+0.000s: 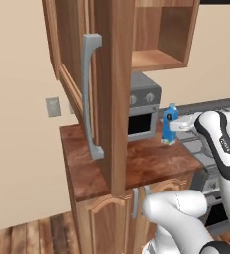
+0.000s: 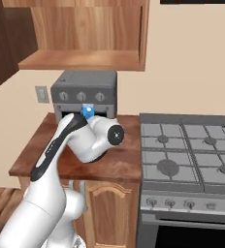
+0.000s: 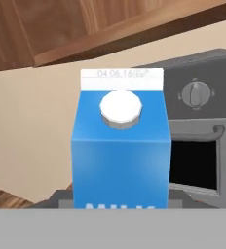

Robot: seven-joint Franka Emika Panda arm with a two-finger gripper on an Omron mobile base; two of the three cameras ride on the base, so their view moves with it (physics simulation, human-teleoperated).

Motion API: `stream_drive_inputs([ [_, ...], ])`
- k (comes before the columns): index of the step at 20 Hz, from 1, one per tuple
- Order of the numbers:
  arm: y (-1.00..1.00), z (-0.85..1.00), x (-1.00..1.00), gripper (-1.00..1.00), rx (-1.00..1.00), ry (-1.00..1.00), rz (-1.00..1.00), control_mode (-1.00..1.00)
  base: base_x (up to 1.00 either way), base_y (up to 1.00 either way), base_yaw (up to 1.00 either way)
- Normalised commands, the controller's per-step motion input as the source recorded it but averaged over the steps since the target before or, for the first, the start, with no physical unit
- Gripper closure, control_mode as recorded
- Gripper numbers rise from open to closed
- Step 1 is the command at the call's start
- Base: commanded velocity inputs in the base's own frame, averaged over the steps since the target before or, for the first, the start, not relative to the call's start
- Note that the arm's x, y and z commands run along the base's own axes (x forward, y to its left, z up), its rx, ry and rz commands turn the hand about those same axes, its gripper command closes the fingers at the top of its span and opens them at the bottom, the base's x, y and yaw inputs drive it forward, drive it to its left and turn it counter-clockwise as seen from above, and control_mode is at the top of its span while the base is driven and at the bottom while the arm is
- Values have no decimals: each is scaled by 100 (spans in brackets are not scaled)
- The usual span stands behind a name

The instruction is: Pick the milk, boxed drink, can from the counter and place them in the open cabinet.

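The milk (image 1: 169, 119) is a blue carton with a white cap, standing upright over the counter (image 1: 137, 166) in front of the toaster oven. My gripper (image 1: 172, 127) is shut on its lower part from the right. In the hand view the milk (image 3: 121, 151) is close and centred, and its base is hidden. Just the milk's top (image 2: 88, 111) peeks over my arm in the right base view. I cannot tell whether it touches the counter (image 2: 124, 167). The cabinet (image 1: 156, 58) above has its door (image 1: 109, 99) swung open. The boxed drink and the can are out of view.
A grey toaster oven (image 2: 85, 94) sits at the back of the counter under the cabinet shelf (image 2: 80, 60). To the right is a gas stove (image 2: 192, 150). The open door with its grey bar handle (image 1: 89, 94) juts out over the counter's left part.
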Motion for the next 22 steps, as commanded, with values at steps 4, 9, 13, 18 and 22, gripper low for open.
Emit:
stream_drive_inputs([
  [4, 0, 0, 0, 100, 0, 0, 0, 100, 28, 0, 10],
  [9, 1, 34, 0, 100, 0, -2, 5, -100, 4, 1, 8],
  [13, 4, 89, 0, 100, -1, -8, 10, -100, 0, 0, 0],
  [18, 3, 89, 0, 100, -4, -11, 3, -100, 0, 0, 0],
  [22, 0, 84, 0, 100, -6, -17, 0, -100, 0, 0, 0],
])
